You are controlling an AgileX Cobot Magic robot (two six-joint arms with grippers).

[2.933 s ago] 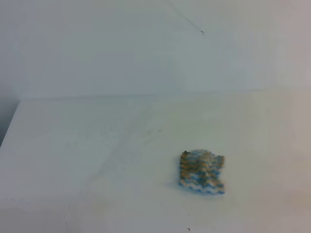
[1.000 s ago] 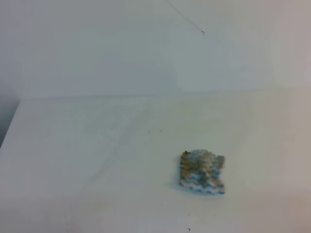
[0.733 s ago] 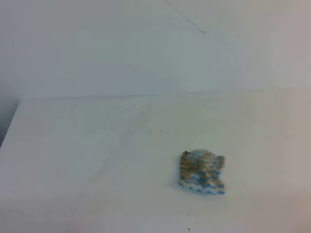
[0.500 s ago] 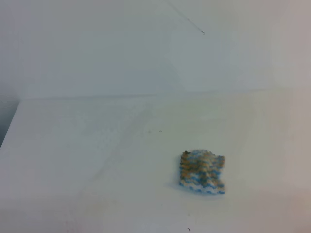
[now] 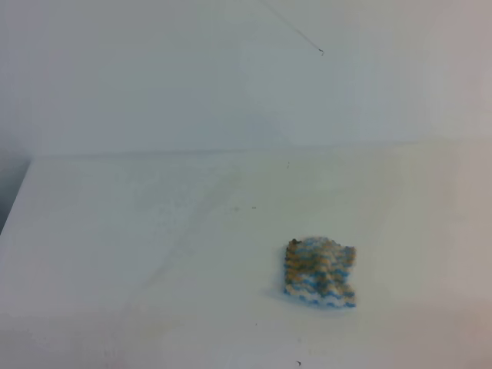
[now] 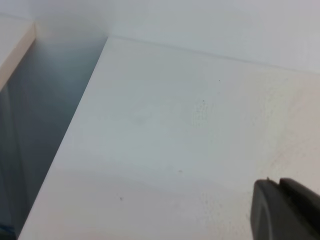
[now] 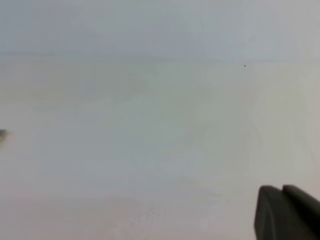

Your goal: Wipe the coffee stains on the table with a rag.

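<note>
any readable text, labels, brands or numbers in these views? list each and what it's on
None: no text shows in any view.
The rag bears only wavy blue, white and tan stripes, no label visible.
The table shows only faint smudges and tiny dark specks, no print.
The gripper fingers in the left wrist view and the right wrist view are plain dark, unmarked.

No legible text, label, brand, number or sign appears in any view. The table (image 5: 154,231) and the rag (image 5: 320,273) (striped, at about 5 o'clock) carry no readable markings.
</note>
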